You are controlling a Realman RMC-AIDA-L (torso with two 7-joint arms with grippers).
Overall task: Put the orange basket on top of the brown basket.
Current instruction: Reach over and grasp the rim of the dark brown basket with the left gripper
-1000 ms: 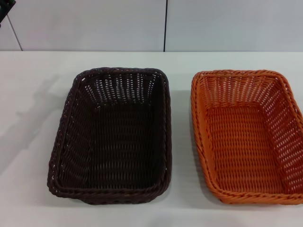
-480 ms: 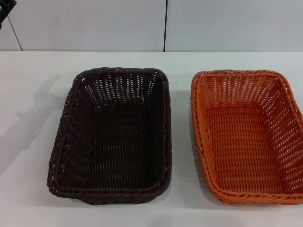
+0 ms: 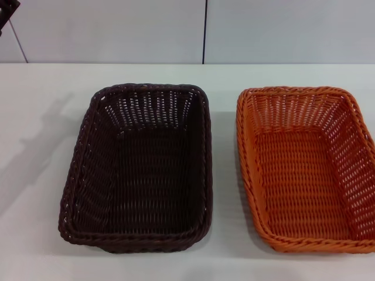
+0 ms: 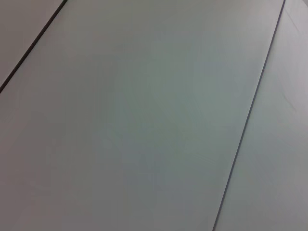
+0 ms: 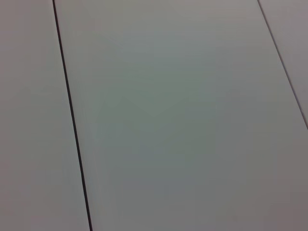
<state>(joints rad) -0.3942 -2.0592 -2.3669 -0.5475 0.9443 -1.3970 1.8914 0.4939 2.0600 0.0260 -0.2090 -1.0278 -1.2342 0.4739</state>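
Brown basket (image 3: 138,170) — upright on white table (image 3: 41,117), left of centre. Orange basket (image 3: 304,170) — upright just beside it on the right, apart, not stacked. Neither end effector identifiable; dark corner top left is possibly the left arm.

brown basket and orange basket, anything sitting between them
Nothing: the head view shows only a bare strip of white table between the brown basket and the orange basket.

I see a white table (image 3: 41,117) filling the lower part of my head view. Behind the table stands a pale grey panelled wall (image 3: 117,29), with a dark vertical seam (image 3: 204,32) above the table's far edge.
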